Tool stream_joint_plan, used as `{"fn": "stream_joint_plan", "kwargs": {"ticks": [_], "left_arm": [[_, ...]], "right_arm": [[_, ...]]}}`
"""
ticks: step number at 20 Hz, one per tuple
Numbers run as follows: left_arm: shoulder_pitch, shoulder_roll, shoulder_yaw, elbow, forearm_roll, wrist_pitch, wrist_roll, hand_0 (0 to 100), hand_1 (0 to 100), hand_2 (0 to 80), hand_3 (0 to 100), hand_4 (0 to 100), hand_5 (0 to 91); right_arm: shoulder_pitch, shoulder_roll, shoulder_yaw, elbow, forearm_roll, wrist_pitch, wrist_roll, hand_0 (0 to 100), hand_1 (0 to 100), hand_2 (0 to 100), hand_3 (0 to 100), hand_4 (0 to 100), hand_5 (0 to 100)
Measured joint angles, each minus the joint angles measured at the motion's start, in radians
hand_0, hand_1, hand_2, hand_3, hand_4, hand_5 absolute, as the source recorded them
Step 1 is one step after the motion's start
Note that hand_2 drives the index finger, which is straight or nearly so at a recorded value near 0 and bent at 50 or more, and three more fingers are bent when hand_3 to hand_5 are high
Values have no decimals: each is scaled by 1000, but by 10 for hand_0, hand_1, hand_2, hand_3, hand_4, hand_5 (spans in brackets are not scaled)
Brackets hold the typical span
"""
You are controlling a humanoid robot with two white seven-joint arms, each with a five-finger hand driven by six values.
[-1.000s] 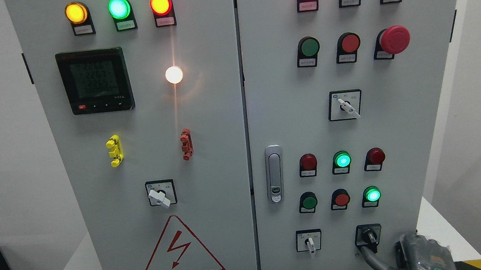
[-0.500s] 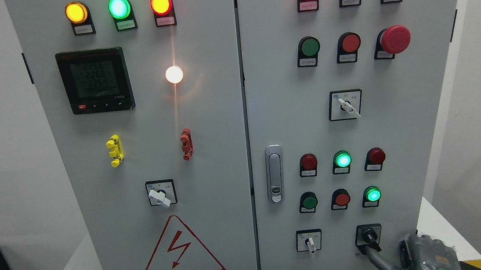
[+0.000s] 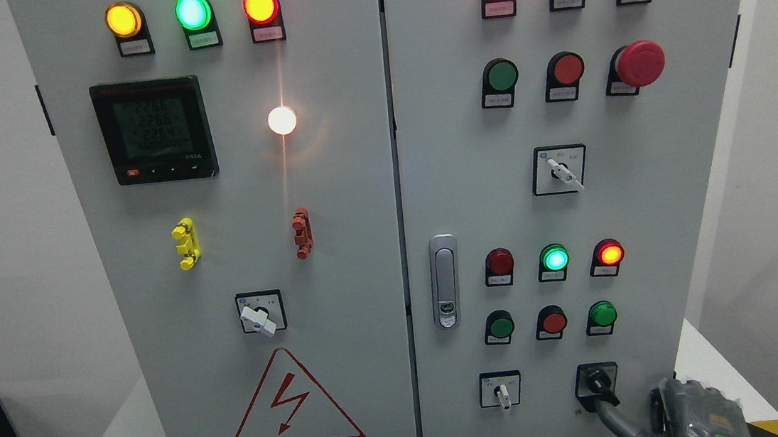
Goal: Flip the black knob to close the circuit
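The black knob [image 3: 597, 381] sits in its square black plate at the lower right of the cabinet's right door, its handle pointing down and to the right. My right hand [image 3: 693, 409] comes in at the bottom right corner, and a grey part of it reaches up-left to touch the knob's lower end. Most of the hand is cut off by the picture's edge. Above the knob, a red lamp [image 3: 610, 253] glows and the green lamp [image 3: 603, 313] below it is dark. My left arm does not show.
A white selector switch [image 3: 499, 392] stands left of the knob, and a silver door handle [image 3: 444, 282] is further left. A red mushroom stop button [image 3: 639, 63] juts out at the upper right. The cabinet stands on a white base [image 3: 702, 359] with yellow-black striping.
The right red lamp above the knob has lit up and the green lamp under it has gone dark. My right hand has shifted slightly right, and the knob has turned a little.
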Motion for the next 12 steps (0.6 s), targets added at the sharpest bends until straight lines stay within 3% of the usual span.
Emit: {"fn": "stream_joint_plan", "kwargs": {"ticks": [12], "left_arm": [[0,0,0,0,0,0,0,120,556,0,0,0,0]], "right_arm": [[3,2,-13,-15,-4,-13,0,0,0,895,1000,914,908]]}}
